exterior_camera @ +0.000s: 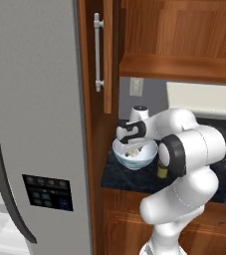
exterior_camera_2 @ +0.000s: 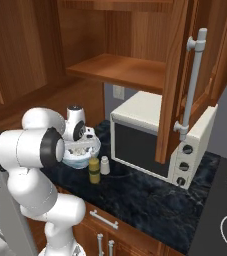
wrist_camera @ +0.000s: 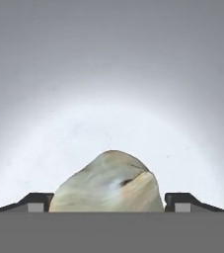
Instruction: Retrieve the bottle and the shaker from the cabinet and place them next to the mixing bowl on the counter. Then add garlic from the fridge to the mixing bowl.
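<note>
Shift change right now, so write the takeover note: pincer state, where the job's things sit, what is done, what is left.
Pincer: down inside the mixing bowl, fingertips set to either side of the garlic; whether they grip it cannot be told.
Bottle and shaker: upright on the counter beside the bowl, in front of the microwave.
Done: both are out of the cabinet and placed; the garlic is in the bowl.
Left: make sure the garlic is released, then lift the arm out.

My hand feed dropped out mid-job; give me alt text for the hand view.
A pale, lumpy garlic bulb sits between the two dark fingertips of the gripper, against the white inside of the mixing bowl.
</note>
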Controlling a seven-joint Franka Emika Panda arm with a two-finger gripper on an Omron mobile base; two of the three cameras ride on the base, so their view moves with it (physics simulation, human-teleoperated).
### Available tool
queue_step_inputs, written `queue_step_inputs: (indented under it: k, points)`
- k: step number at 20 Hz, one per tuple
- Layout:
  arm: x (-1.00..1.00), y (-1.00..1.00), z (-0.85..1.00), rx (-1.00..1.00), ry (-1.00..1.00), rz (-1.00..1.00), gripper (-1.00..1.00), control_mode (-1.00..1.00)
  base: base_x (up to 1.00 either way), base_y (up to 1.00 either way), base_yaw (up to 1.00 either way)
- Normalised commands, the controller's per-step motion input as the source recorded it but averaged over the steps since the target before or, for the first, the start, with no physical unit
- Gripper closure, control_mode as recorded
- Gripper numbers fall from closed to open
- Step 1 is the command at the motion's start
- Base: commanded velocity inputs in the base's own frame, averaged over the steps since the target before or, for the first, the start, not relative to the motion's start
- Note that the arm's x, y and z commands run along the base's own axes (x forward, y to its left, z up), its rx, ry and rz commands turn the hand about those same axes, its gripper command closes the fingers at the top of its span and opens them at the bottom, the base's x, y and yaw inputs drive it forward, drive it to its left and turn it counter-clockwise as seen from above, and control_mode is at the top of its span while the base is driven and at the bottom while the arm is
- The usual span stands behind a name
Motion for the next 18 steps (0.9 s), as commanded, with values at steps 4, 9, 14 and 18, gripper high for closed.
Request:
queue_step_inputs:
  k: [4,9,14,18]
  points:
    - [-0.05,0.0,0.52,0.0,0.0,0.0,-1.0,-1.0,0.0,0.0,0.0]
    - [-0.1,0.0,0.64,0.0,0.0,0.0,-1.0,-1.0,0.0,0.0,0.0]
    - [-0.11,-0.07,0.91,0.0,0.0,0.0,-1.0,-1.0,0.0,0.0,0.0]
    - [-0.28,-0.13,0.91,0.0,0.0,-0.02,-1.0,-1.0,0.0,0.0,0.0]
